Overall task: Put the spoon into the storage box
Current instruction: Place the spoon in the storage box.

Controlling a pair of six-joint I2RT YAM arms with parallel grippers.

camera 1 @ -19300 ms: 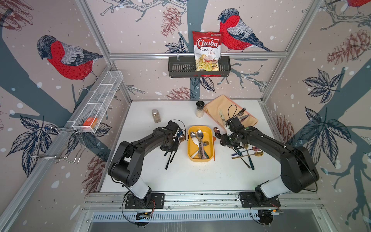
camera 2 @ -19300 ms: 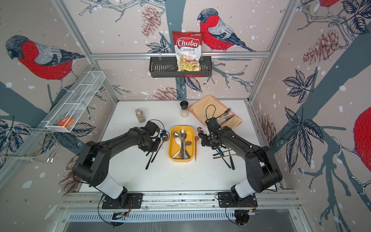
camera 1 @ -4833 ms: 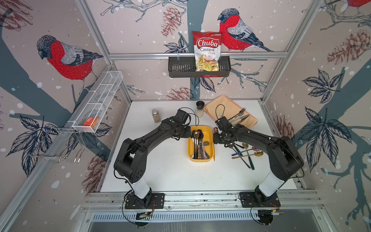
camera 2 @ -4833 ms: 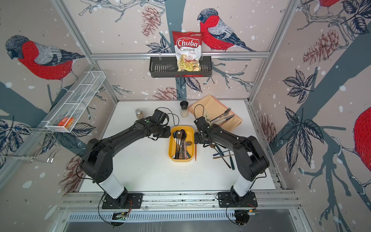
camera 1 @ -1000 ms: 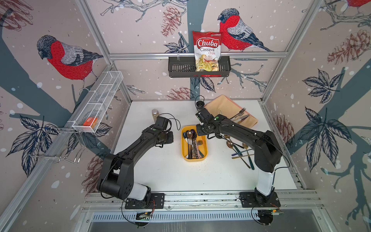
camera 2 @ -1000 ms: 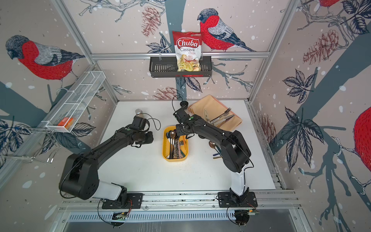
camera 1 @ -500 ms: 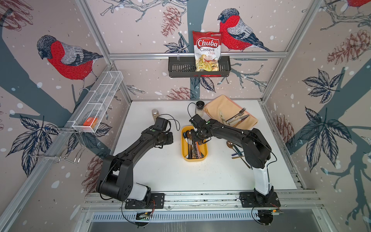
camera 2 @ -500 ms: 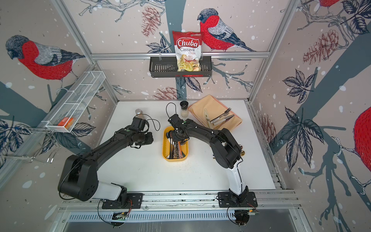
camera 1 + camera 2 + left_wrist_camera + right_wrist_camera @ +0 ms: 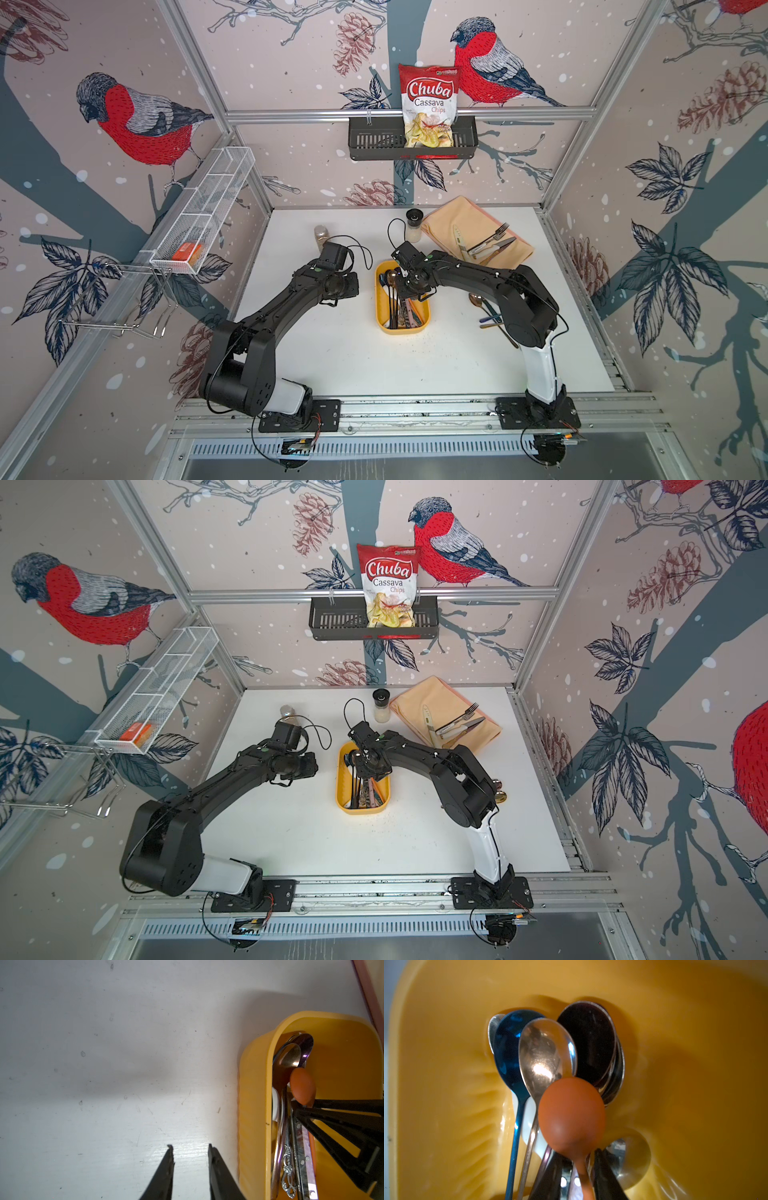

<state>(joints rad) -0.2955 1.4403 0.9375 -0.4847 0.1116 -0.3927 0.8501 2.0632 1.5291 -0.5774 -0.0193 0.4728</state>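
spoon (image 9: 572, 1113) along storage box (image 9: 695, 1064), bowl toward back

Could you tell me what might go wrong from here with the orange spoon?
The right gripper straddles the handle of the orange spoon among other spoons in the storage box; lifting away could drag it or a neighbour out. The left gripper hangs open beside the box wall and could nudge it.

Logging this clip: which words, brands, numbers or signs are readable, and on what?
"Chuba": white brand name on the red chip bag standing in the dark basket.
"Cassava Chips": under it, on the same bag.
Small print at the bag's top edge: too small to read.
Orange box in the white wire basket: print, if any, too small to read.
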